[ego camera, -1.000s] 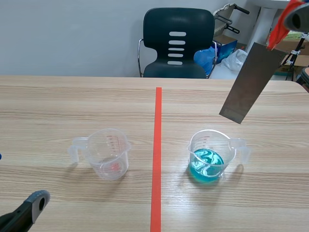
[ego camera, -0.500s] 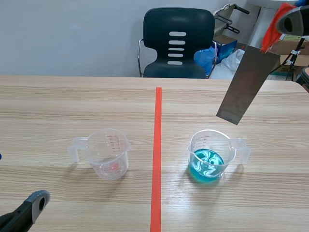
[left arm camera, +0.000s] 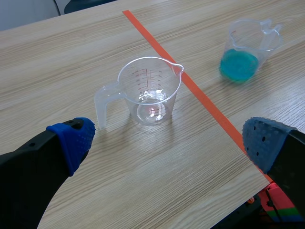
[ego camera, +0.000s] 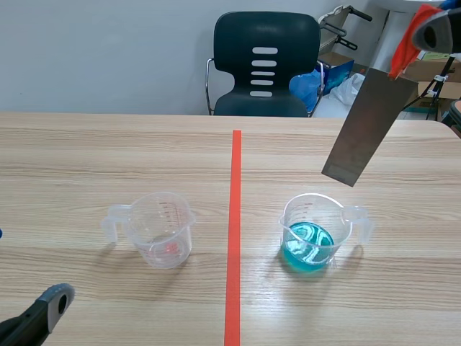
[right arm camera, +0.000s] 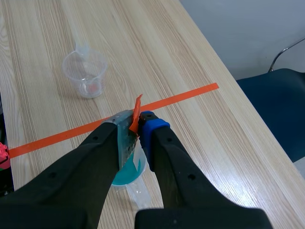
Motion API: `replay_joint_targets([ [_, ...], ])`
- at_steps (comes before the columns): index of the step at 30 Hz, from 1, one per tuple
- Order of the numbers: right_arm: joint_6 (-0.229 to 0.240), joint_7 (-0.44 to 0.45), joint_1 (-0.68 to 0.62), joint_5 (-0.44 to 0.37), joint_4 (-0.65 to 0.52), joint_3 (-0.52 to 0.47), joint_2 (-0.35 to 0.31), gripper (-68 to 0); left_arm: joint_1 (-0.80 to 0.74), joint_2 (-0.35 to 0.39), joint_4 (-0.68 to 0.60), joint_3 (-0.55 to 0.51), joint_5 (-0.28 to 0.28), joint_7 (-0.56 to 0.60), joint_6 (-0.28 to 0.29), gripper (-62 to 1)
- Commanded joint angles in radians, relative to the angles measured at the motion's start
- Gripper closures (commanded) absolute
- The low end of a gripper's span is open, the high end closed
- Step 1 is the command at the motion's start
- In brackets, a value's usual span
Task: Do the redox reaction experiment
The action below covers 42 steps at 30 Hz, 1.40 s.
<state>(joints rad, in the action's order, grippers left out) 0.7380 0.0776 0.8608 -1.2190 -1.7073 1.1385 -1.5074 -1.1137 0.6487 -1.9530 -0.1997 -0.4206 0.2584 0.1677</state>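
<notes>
A clear measuring cup with blue liquid [ego camera: 311, 234] stands right of the red tape line; from the left wrist it shows far ahead [left arm camera: 245, 47]. An empty clear measuring cup [ego camera: 160, 228] stands left of the line, just ahead of my open left gripper [left arm camera: 167, 138]. High at the right, my right gripper [ego camera: 416, 40] is shut on the orange-taped top of a grey metal strip [ego camera: 364, 125], which hangs tilted above and a little behind the blue cup. In the right wrist view the fingers [right arm camera: 153, 129] pinch the strip [right arm camera: 127, 138] over the blue liquid [right arm camera: 127, 171].
A black chair [ego camera: 264, 65] stands behind the table's far edge, with bags and boxes [ego camera: 328, 76] at the back right. The left arm's finger [ego camera: 43, 310] lies low at the front left corner. The red tape line [ego camera: 234, 231] runs down the table's middle.
The right gripper and the hanging metal strip shifted slightly left one second ago, then held still. The left arm has not moved.
</notes>
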Motion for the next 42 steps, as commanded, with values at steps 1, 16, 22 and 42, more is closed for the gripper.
replay_joint_targets([
  [1, 0.008, 0.018, 0.018, -0.014, -0.002, -0.018, -0.011, -0.9, 0.001, -0.005, -0.018, -0.003, -0.006, 0.013, 0.003, -62.3],
  [16, 0.008, 0.014, 0.018, 0.005, -0.039, -0.018, -0.011, -0.9, 0.001, -0.005, -0.018, -0.003, -0.006, 0.013, 0.003, -62.3],
  [22, 0.008, 0.015, 0.018, 0.005, -0.047, -0.018, -0.011, -0.9, 0.001, -0.005, -0.018, -0.003, -0.006, 0.013, 0.003, -62.3],
  [42, 0.008, 0.003, 0.017, 0.005, -0.047, -0.018, -0.013, -0.9, 0.001, -0.005, -0.018, -0.003, -0.006, 0.013, 0.003, -62.3],
])
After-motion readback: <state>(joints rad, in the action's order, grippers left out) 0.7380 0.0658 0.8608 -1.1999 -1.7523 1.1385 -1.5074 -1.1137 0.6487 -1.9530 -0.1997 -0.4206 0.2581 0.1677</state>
